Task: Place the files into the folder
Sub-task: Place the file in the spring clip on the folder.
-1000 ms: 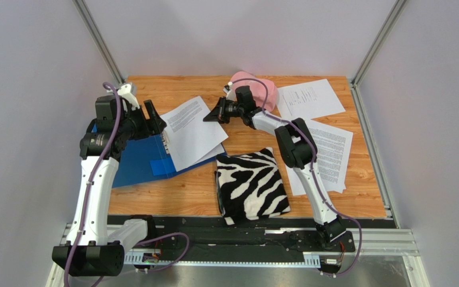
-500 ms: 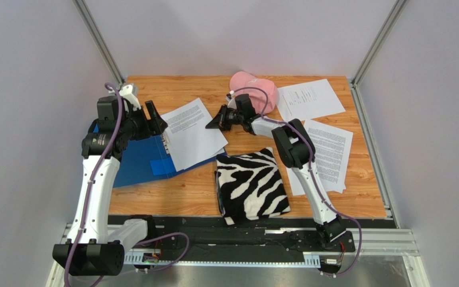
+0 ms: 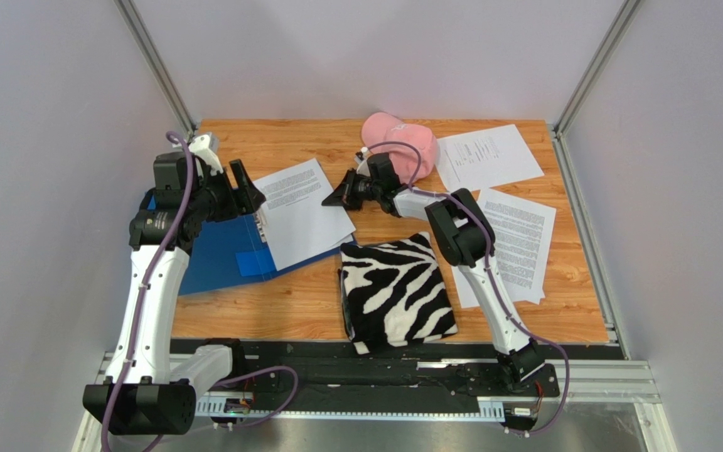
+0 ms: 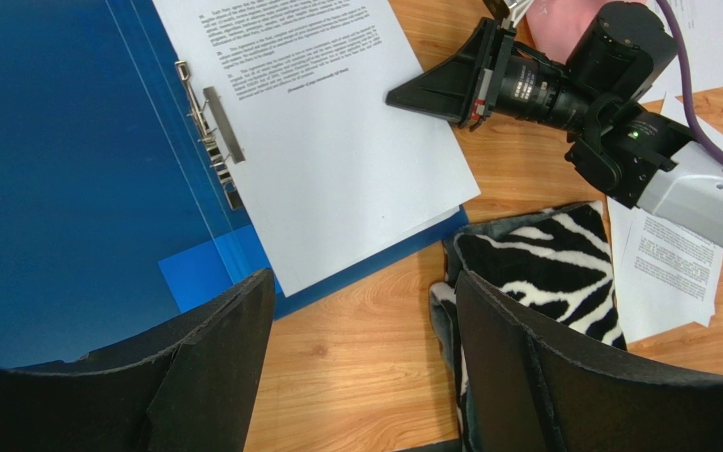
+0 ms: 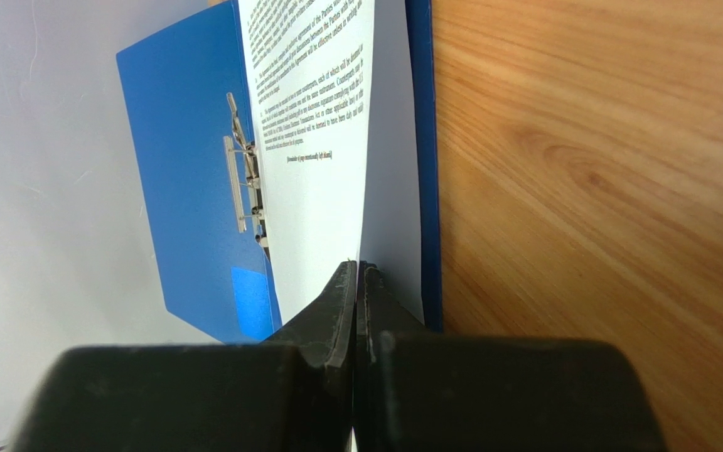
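Observation:
The blue folder (image 3: 210, 254) lies open at the left of the table, its metal clip (image 4: 214, 132) showing. One printed sheet (image 3: 299, 212) lies over its right half, right of the clip. My right gripper (image 3: 330, 199) is shut on that sheet's right edge; in the right wrist view the closed fingers (image 5: 356, 268) pinch the sheet (image 5: 309, 169) in front of the folder (image 5: 181, 122). My left gripper (image 3: 245, 191) is open and empty above the folder; its wrist view looks down on bare wood (image 4: 361, 292) between folder (image 4: 64, 169) and cloth. More sheets (image 3: 488, 155) (image 3: 516, 240) lie at the right.
A zebra-striped cloth (image 3: 395, 292) lies at the front middle, just left of the right-hand sheets. A pink cap (image 3: 398, 141) sits at the back behind my right wrist. Grey walls with metal posts enclose the table on three sides.
My right gripper has moved a little toward the near side and left with the sheet, laying it lower over the folder. The left arm has barely moved.

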Controlling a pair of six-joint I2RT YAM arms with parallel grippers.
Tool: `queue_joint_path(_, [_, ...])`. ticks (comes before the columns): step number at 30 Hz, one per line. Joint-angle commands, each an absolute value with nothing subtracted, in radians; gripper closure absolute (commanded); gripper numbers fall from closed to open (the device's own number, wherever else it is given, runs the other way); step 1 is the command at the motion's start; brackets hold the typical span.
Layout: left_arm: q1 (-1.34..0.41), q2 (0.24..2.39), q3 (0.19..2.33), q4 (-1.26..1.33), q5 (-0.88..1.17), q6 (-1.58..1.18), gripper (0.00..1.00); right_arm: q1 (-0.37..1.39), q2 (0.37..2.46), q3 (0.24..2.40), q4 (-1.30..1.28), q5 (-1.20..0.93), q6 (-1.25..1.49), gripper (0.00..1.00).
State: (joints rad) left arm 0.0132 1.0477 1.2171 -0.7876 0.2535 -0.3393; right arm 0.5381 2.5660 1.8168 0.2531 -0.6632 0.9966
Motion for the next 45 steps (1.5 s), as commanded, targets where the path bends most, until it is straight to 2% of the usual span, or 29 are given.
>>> queue_joint_path(1, [0.018,1.022,1.215,-0.759,0.271,-0.350,0.21,0.552,2.500,1.804,0.279,-0.635,0.988,1.00])
queue_joint_path(12, [0.018,1.019,1.213,-0.761,0.276,-0.344,0.21,0.572,2.448,1.796,0.244,-0.617,0.940,0.99])
queue_joint_path(16, [0.018,1.016,1.209,-0.759,0.282,-0.345,0.21,0.578,2.427,1.836,0.149,-0.586,0.867,0.99])
queue_joint_path(29, [0.018,1.009,1.215,-0.767,0.284,-0.342,0.21,0.592,2.460,1.838,0.187,-0.563,0.925,0.99])
queue_joint_path(32, [0.018,1.012,1.212,-0.762,0.288,-0.345,0.21,0.594,2.461,1.848,0.167,-0.560,0.908,0.91])
queue_joint_path(35, [0.018,1.012,1.209,-0.759,0.295,-0.347,0.21,0.597,2.457,1.858,0.121,-0.546,0.879,0.70])
queue_joint_path(38, [0.020,1.011,1.206,-0.758,0.301,-0.348,0.21,0.603,2.454,1.881,0.060,-0.531,0.832,0.59])
queue_joint_path(42, [0.018,1.006,1.207,-0.758,0.305,-0.348,0.21,0.612,2.447,1.946,-0.098,-0.480,0.743,0.49])
queue_joint_path(45, [0.020,1.003,1.206,-0.756,0.310,-0.348,0.21,0.615,2.444,2.017,-0.240,-0.436,0.652,0.45])
